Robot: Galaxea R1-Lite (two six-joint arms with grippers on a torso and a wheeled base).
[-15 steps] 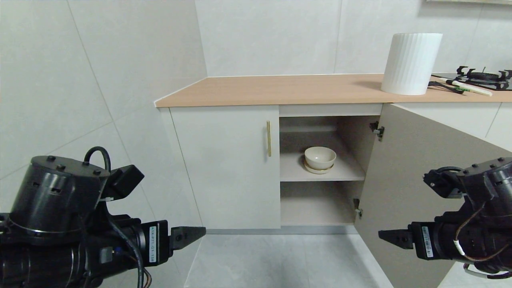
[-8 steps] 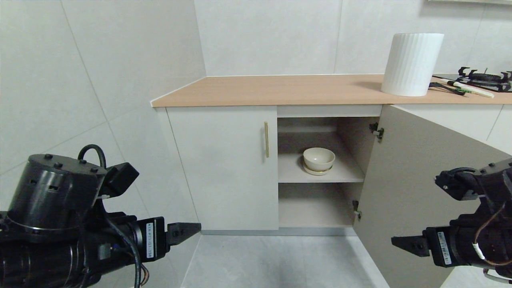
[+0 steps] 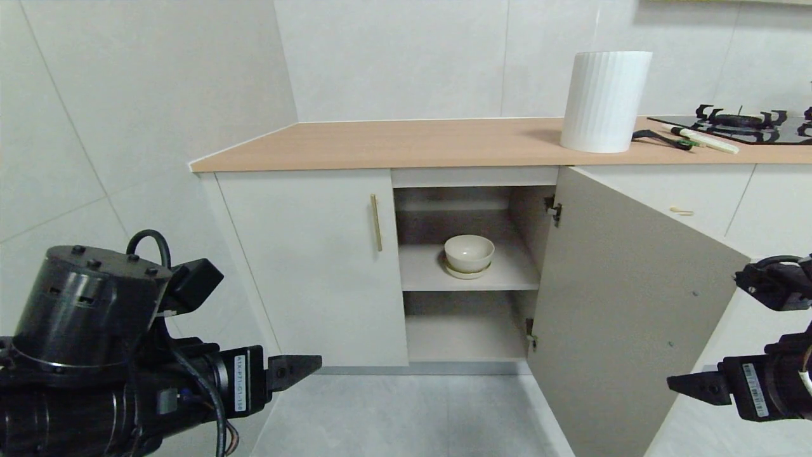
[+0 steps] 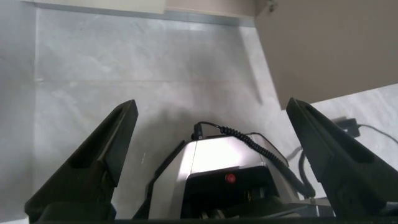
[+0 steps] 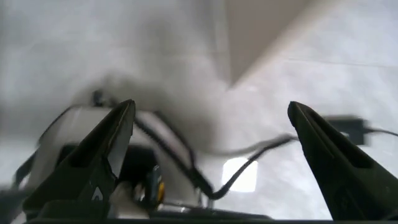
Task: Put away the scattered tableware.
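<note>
1. Looking at a cream bowl (image 3: 469,252) parked on a saucer (image 3: 466,274) on the upper shelf (image 3: 425,273) of the open cabinet (image 3: 476,176), dead centre of the head view, at 3 o'clock from the gold handle (image 3: 375,223). Seems already put away.
2. Spotting a few utensils (image 3: 698,138) lying flat on the tabletop (image 3: 393,143) up at 2 o'clock, squeezed between the white ribbed canister (image 3: 606,101) and the hob (image 3: 739,119). Guessing that's the leftover job.
3. Got the left gripper (image 4: 210,106) down at 8 o'clock and the right gripper (image 5: 211,104) at 4 o'clock, both low over the floor (image 3: 412,412), fingers (image 4: 93,162) spread wide with nothing between them.
4. Biggest worry: clipping the open door (image 3: 628,304), hanging at 9 o'clock of the right gripper. Could slam it or wrench the hinges with a careless sweep up toward the tabletop.
5. Second worry: nudging the canister while going for the utensils just beside its base. Tall and light-looking, so probably tippy.
6. Also expecting a fiddly pinch on thin handles lying flat. Easy to skid them toward the hob.
</note>
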